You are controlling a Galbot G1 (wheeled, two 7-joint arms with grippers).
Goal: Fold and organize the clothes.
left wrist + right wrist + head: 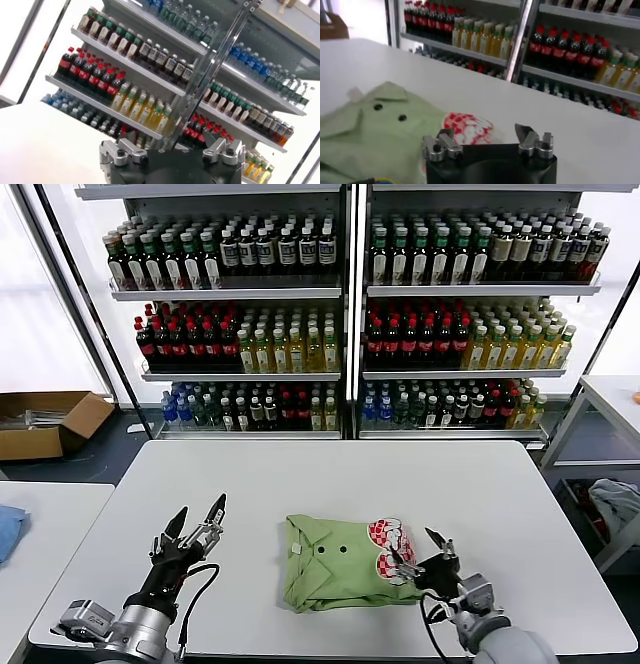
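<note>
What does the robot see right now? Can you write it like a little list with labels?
Shirt: light green short-sleeved cotton shirt with small dark buttons and a red-and-white print, folded into a bundle
Where: on the white round-cornered table, near the front edge
Left hand: open, raised above the table, apart from the shirt
Right hand: open, at the shirt's printed end, holding nothing
Behind: shelves of drink bottles
Off to the side: brown cardboard box on the floor
</note>
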